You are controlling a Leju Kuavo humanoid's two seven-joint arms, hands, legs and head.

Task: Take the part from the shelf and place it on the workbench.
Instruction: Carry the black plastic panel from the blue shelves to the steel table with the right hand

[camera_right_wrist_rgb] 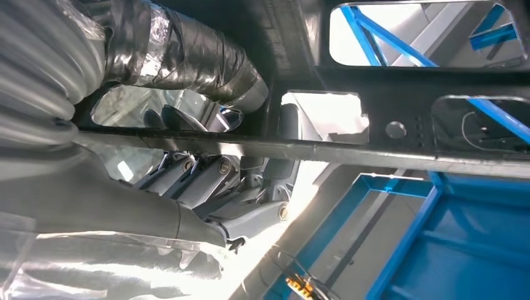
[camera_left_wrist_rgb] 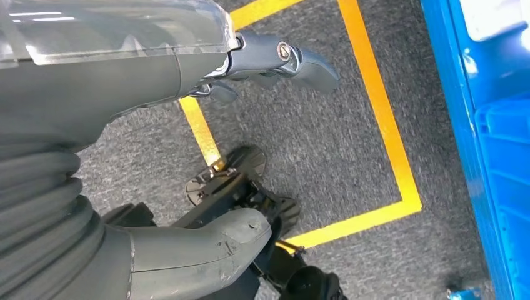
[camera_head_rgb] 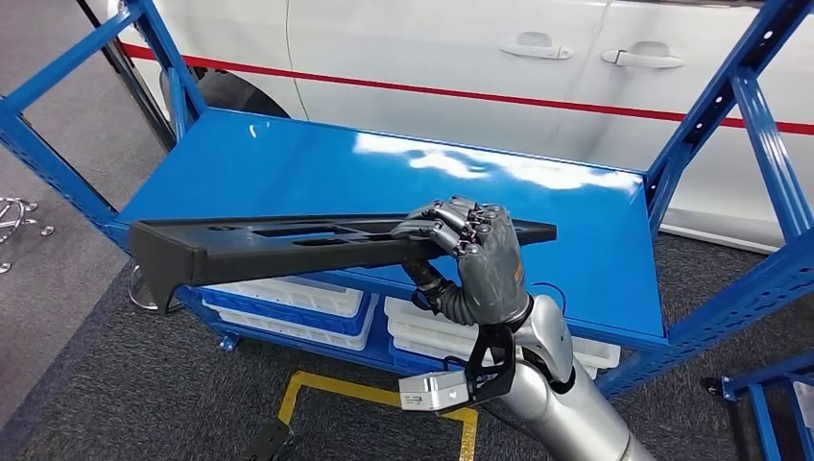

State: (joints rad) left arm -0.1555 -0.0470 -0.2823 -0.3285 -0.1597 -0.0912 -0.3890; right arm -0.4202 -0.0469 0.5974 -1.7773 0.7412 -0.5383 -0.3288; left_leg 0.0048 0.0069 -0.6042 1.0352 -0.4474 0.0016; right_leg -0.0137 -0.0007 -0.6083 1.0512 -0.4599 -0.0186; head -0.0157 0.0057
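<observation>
A long black plastic part (camera_head_rgb: 288, 245) with cut-outs is held level just above the front edge of the blue shelf top (camera_head_rgb: 317, 168). My right hand (camera_head_rgb: 475, 254) grips it near its right end, fingers curled over its upper face. In the right wrist view the same part (camera_right_wrist_rgb: 400, 134) crosses the picture, with my right hand (camera_right_wrist_rgb: 206, 181) wrapped around its edge. My left hand (camera_left_wrist_rgb: 275, 59) hangs over the grey carpet with its fingers apart and nothing in it.
A blue shelf frame (camera_head_rgb: 758, 144) rises on both sides. White bins (camera_head_rgb: 298, 298) sit on the lower level. A white car (camera_head_rgb: 461, 48) stands behind. Yellow floor tape (camera_left_wrist_rgb: 381, 119) marks a box on the carpet.
</observation>
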